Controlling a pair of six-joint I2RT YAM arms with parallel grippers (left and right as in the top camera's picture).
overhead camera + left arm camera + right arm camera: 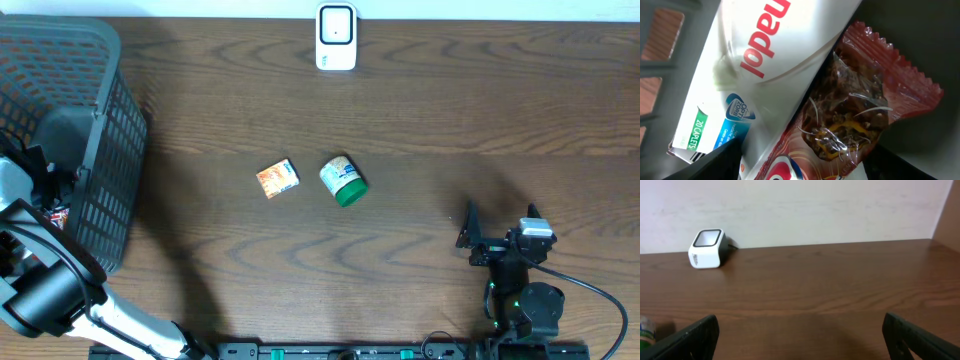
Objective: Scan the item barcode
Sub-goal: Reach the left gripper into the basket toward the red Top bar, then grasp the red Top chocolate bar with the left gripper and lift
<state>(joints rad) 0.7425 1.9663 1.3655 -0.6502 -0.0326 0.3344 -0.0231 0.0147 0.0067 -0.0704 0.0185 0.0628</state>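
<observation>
Scanner [336,37], a glossy white block, stands far on the dark wood-grain table [450,120]. Right gripper [802,340] is spread wide; whether the left gripper [810,167] is pinching anything cannot be told.

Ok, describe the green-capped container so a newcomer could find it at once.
On the dark wooden table, look at the middle, in front of the white scanner at the far edge. Two small items lie there side by side. The container is the right-hand one: round, green-capped, unlike the flat orange-and-white box beside it.
</observation>
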